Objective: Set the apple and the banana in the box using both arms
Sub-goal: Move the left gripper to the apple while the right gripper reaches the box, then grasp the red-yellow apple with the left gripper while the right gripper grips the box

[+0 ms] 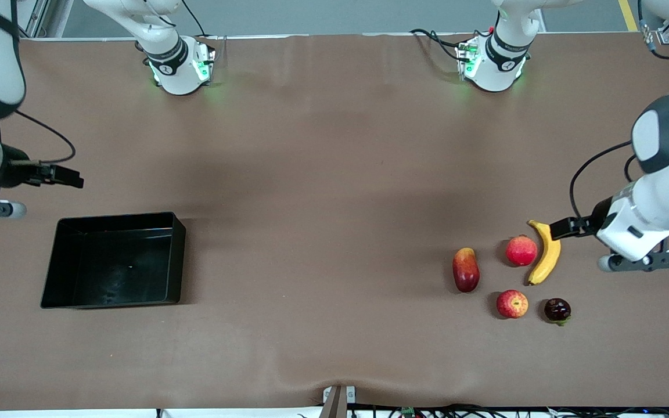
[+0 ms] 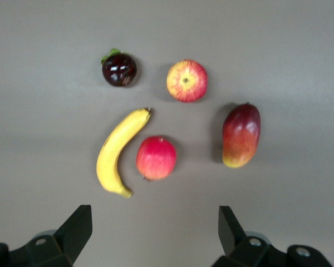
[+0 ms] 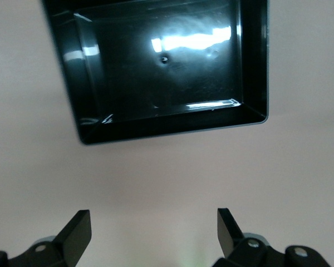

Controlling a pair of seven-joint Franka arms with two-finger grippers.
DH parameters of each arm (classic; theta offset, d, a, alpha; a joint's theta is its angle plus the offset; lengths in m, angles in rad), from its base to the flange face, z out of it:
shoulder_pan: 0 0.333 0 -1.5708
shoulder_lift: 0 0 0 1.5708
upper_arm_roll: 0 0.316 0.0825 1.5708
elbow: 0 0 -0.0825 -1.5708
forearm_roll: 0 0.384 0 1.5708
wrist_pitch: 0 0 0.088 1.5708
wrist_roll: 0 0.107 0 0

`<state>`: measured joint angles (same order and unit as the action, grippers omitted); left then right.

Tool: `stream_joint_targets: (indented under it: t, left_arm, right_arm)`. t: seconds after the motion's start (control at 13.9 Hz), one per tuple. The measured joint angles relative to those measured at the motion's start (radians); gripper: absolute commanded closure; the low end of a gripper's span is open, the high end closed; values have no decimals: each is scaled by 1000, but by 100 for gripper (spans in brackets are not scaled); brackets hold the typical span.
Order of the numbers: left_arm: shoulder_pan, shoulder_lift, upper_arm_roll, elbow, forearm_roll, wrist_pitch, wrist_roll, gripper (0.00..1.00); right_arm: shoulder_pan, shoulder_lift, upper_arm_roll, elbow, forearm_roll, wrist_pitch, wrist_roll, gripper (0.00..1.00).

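The brown table (image 1: 334, 174) bears the box (image 1: 179, 255) (black, glossy) toward the right arm's end. The left gripper (image 2: 155, 231), fingers apart, hangs by the banana (image 1: 545, 253); the right gripper (image 3: 154, 232), likewise apart, hovers near the box. The apple (image 1: 512, 303) lies at seven o'clock from the banana.

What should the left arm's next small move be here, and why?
Probably lower the open left pincer onto the banana. It hangs over the table beside the fruit, holding nothing. The apple is untouched, the box empty, and the right pincer waits open near it.
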<state>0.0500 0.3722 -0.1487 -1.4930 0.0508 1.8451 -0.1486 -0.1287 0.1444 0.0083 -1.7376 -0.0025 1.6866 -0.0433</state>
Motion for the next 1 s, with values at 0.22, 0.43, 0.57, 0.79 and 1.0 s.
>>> stream_joint_targets:
  t: [0.22,0.43,0.57,0.79,1.0]
  left_arm:
    - [-16,67,-1,-1,22,95,-1,0]
    - [-37,157,-1,-1,43,192,-9,0]
    - [-38,214,-1,0,43,267,-10,0]
    - [-40,283,-1,12,43,366,-9,0]
    - [-50,316,0,55,45,380,-8,0]
  right_arm:
    - [-69,112,-2,-13,0,126,-134,0]
    - [-109,217,-4,-12,0,260,-269,0]
    - [-134,269,-5,-10,0,348,-351,0]
    - [-153,319,-5,5,0,403,-414,0]
    - [-153,348,-3,18,0,463,-438,0]
